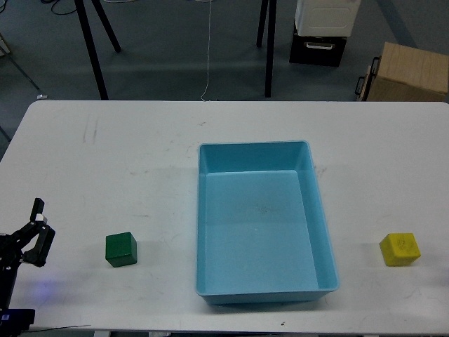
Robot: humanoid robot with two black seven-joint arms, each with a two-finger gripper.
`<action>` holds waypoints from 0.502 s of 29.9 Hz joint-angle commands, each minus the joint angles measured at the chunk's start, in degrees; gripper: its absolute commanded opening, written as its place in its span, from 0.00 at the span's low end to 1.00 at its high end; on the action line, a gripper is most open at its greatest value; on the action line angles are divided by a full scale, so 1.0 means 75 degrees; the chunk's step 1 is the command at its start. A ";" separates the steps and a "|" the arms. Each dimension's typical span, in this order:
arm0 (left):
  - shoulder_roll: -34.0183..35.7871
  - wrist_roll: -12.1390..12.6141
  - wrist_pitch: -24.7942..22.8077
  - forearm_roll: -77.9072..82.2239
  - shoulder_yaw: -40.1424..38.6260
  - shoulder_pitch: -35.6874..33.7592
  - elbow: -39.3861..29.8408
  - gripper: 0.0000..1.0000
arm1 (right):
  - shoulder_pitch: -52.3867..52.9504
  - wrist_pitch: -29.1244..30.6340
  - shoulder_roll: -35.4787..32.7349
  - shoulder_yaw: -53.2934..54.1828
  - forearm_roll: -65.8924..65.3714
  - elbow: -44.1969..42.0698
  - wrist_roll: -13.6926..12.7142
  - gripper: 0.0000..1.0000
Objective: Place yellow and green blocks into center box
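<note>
White bench (140,140) carries blue box (263,291) at centre near front edge, green block (121,250) toward front-left, yellow block (400,249) toward front-right, both outside box; left tool (35,228) at left edge, fingers parted, empty.

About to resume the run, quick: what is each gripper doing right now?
Left gripper: open, holding nothing.
Right gripper: not in view.

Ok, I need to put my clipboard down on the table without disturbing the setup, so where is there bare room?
The far strip of the table beyond the blue tray is bare. So is the gap between tray and yellow block. The near left is tighter: the green block sits there, with the left claw beside it.
</note>
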 commanded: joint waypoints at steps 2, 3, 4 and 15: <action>0.0000 -0.0012 0.0000 0.0012 0.0002 -0.0002 -0.0010 1.00 | -0.0107 -0.0001 -0.0185 -0.0330 -0.0083 0.0063 -0.0047 1.00; 0.0000 -0.0012 0.0000 0.0012 0.0002 -0.0002 0.0001 1.00 | -0.0142 -0.0001 -0.0290 -0.0330 -0.0083 0.0086 -0.0082 1.00; 0.0000 -0.0012 0.0000 0.0012 -0.0010 -0.0014 -0.0010 1.00 | -0.0177 -0.0001 -0.0384 -0.0353 -0.0083 0.0098 -0.0094 1.00; 0.0000 -0.0024 0.0000 0.0000 -0.0033 -0.0271 0.0001 1.00 | 0.0022 -0.0001 -0.1626 -0.0330 -0.0621 0.0157 -0.0199 1.00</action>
